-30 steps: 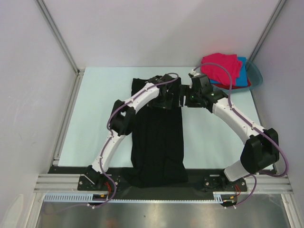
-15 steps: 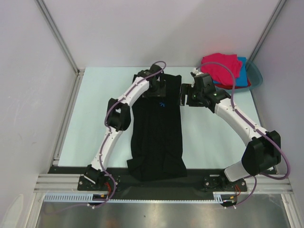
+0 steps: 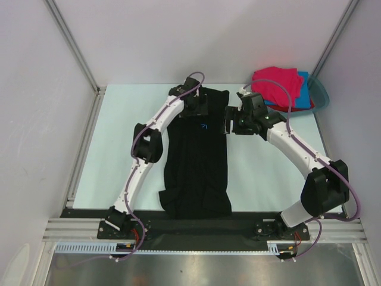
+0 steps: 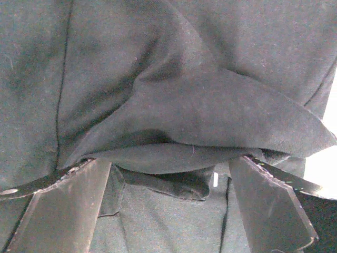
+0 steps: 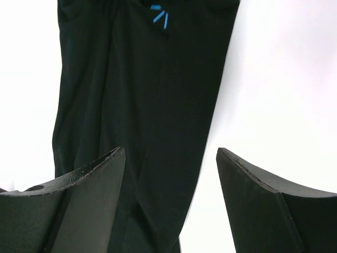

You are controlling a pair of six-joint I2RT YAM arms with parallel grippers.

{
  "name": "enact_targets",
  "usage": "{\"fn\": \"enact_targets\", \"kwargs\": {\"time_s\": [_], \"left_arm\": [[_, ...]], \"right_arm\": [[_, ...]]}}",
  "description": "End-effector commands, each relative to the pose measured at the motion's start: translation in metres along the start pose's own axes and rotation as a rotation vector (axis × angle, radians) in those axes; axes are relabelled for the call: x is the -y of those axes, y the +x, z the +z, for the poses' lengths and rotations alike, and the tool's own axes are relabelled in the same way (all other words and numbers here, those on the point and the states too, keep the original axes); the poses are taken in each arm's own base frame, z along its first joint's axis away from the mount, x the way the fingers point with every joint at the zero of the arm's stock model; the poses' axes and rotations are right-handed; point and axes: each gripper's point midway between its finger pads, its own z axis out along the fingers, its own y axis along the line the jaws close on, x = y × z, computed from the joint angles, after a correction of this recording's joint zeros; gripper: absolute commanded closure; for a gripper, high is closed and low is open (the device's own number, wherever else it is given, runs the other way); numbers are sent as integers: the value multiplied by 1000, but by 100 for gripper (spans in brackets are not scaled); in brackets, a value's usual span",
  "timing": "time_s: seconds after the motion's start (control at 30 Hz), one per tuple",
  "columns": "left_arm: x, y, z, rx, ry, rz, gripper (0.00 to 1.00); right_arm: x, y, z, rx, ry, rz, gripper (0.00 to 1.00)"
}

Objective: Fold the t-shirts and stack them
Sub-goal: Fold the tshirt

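soft matte black t-shirt (image 3: pixel 197 167) lies as a long narrow strip.

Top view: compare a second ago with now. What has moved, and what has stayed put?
The left hand moved toward the far edge, and the black shirt slid that way with it, its near hem drawing away from the near edge. The right hand stayed beside the shirt's right side; the coloured shirts in the basin did not move.

Bare table (image 3: pixel 119 149) left of black t-shirt (image 3: pixel 199 167) open; basin (image 3: pixel 322 94) with piled shirts (image 3: pixel 275 82) blocks far-right corner.
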Motion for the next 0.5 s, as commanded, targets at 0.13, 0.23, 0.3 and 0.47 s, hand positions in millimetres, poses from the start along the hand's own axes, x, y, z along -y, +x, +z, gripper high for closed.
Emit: {"fn": "enact_targets", "kwargs": {"time_s": [0.13, 0.23, 0.3, 0.47], "left_arm": [[15, -31, -19, 94, 119, 41, 0], [25, -20, -61, 105, 124, 69, 0], [35, -8, -100, 148, 113, 103, 0], [13, 38, -155, 226, -38, 113, 0]], "right_arm": [[-16, -5, -1, -2, -77, 15, 24], [-13, 5, -5, -5, -50, 7, 24], [-8, 9, -10, -1, -30, 8, 25], [8, 30, -22, -16, 33, 2, 24]]}}
